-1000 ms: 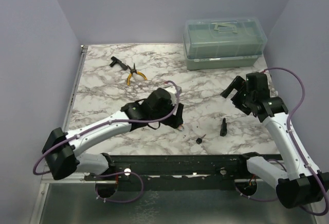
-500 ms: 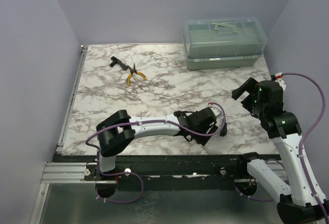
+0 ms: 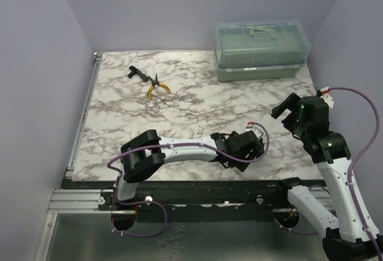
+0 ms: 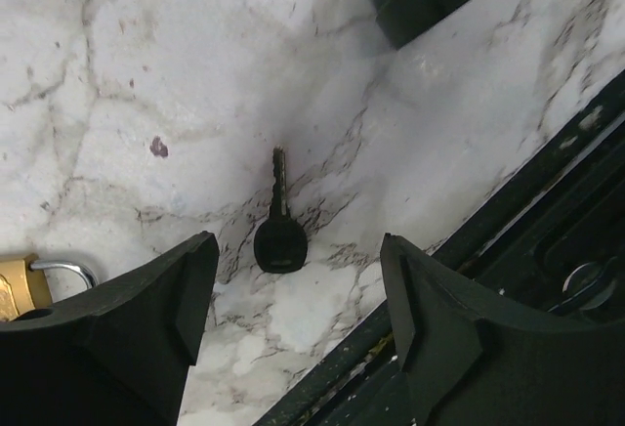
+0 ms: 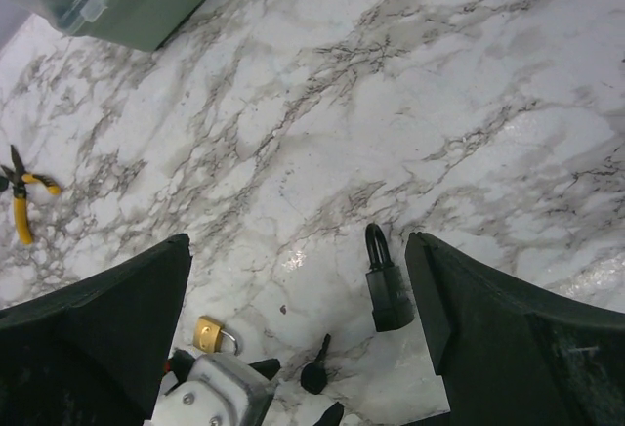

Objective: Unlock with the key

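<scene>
Both grippers are released. The left gripper [image 4: 295, 275] straddles the key [image 4: 280, 242], which lies flat on the worktop [image 4: 146, 55] by its near edge, evidently placed for a pinch. The brass padlock [image 4: 18, 287] lies close beside; the right gripper [image 5: 298, 270] hangs clear.

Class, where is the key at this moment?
Left wrist view: the key lies flat on the marble table, below the open left gripper, with the brass padlock at frame left.
</scene>
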Robot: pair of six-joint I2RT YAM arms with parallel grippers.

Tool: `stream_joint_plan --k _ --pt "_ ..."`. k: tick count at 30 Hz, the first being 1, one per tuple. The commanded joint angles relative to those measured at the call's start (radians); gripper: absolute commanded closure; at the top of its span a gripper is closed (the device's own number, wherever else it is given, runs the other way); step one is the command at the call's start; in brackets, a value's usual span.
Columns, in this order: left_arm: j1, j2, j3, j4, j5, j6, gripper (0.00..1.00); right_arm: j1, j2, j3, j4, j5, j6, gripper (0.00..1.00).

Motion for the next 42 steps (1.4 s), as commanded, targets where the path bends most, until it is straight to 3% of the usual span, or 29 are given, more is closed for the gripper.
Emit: stream_joint_plan --k 1,11,19,29,32,40,42 --pt "-0.007 0.012 0.134 0.007 -0.071 -0.048 0.25 0.004 -0.001 -0.004 -0.043 0.062 0.011 0.00" --pt "-0.008 0.195 0.408 0.008 -0.085 -0.208 0.25 0.004 -0.008 0.062 -0.073 0.185 0.063 0.00" --pt "-0.008 0.362 0.540 0.005 -0.166 -0.221 0.28 0.003 -0.052 0.090 -0.049 0.230 0.063 0.00" --pt "-0.013 0.429 0.541 -0.029 -0.218 -0.278 0.42 0.004 -0.054 0.083 -0.048 0.212 0.055 0.00" --pt "-0.017 0.446 0.542 -0.038 -0.221 -0.282 0.52 0.004 -0.058 0.071 -0.043 0.203 0.055 0.00" --pt "-0.025 0.444 0.566 -0.046 -0.272 -0.256 1.00 0.004 -0.042 0.071 -0.024 0.191 0.048 0.00" --pt "-0.025 0.433 0.567 -0.048 -0.287 -0.251 1.00 0.004 -0.039 0.071 -0.019 0.188 0.046 0.00"
